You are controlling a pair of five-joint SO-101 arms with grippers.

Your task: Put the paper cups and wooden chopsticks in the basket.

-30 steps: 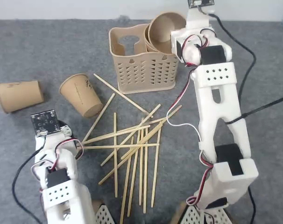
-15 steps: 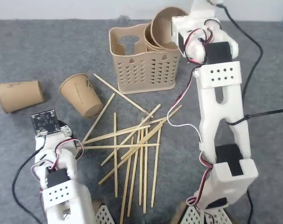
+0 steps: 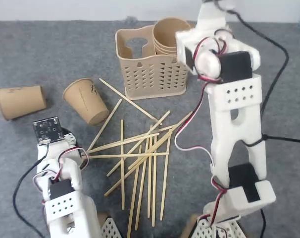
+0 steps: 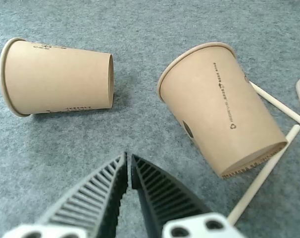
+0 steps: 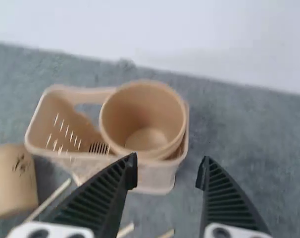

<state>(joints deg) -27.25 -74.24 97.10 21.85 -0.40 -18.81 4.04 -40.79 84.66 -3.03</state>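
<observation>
Left gripper (image 4: 128,159): fingers all but closed, nothing held. Just ahead of it, two cups on their sides on the mat (image 4: 140,29): outer cup (image 4: 56,77) and inner cup (image 4: 222,121), apart. Chopsticks (image 3: 140,158) lie scattered beside the inner cup's base, between the arms.

Right gripper (image 5: 168,166): jaws wide apart, empty. Beyond its tips, stacked cups (image 5: 142,119) stand upright in the basket (image 5: 56,129).

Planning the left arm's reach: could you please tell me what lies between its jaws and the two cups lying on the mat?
Just bare grey mat, as the left wrist view shows.
</observation>
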